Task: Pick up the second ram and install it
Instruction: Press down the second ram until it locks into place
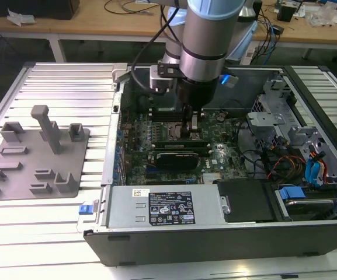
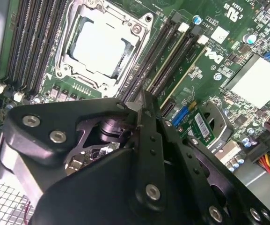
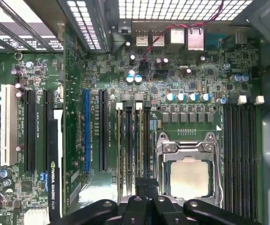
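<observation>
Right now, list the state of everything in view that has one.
end effector: shut, low over the motherboard.
computer case: open, side panel off.
CPU socket: frame down, chip seated, no cooler.
black card: plugged into the motherboard.
outer memory slots: empty.

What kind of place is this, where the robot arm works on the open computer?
Probably a robotics lab or workshop. An open computer case lies on a ribbed metal table, a grey parts fixture sits beside it, and wooden benches with cables stand behind.
</observation>
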Controlling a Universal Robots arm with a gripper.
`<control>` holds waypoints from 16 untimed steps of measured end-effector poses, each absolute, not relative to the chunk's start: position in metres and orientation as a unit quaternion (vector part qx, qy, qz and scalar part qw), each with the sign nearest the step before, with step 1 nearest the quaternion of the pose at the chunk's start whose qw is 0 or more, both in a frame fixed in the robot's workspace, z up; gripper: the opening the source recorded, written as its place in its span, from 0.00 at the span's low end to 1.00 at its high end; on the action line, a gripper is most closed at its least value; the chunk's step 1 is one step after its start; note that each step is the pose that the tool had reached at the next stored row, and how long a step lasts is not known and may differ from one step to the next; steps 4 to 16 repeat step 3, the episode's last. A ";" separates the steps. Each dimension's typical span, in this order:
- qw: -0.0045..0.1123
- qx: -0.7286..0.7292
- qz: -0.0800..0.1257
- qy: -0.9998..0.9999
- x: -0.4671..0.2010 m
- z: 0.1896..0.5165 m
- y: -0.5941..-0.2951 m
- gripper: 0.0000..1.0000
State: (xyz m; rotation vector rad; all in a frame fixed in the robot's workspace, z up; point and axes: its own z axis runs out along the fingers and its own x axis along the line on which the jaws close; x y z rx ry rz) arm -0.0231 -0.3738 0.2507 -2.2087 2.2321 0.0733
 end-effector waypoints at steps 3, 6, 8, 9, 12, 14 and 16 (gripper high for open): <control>0.000 -0.703 0.023 0.711 -0.022 0.251 -0.374 0.08; 0.000 -0.703 0.023 0.711 -0.022 0.251 -0.374 0.08; 0.000 -0.703 0.023 0.711 -0.022 0.251 -0.374 0.08; 0.000 -0.703 0.023 0.711 -0.022 0.251 -0.374 0.08; 0.000 -0.703 0.023 0.711 -0.022 0.251 -0.374 0.08; 0.000 -0.703 0.023 0.711 -0.022 0.251 -0.374 0.08; 0.000 -0.703 0.023 0.711 -0.022 0.251 -0.374 0.08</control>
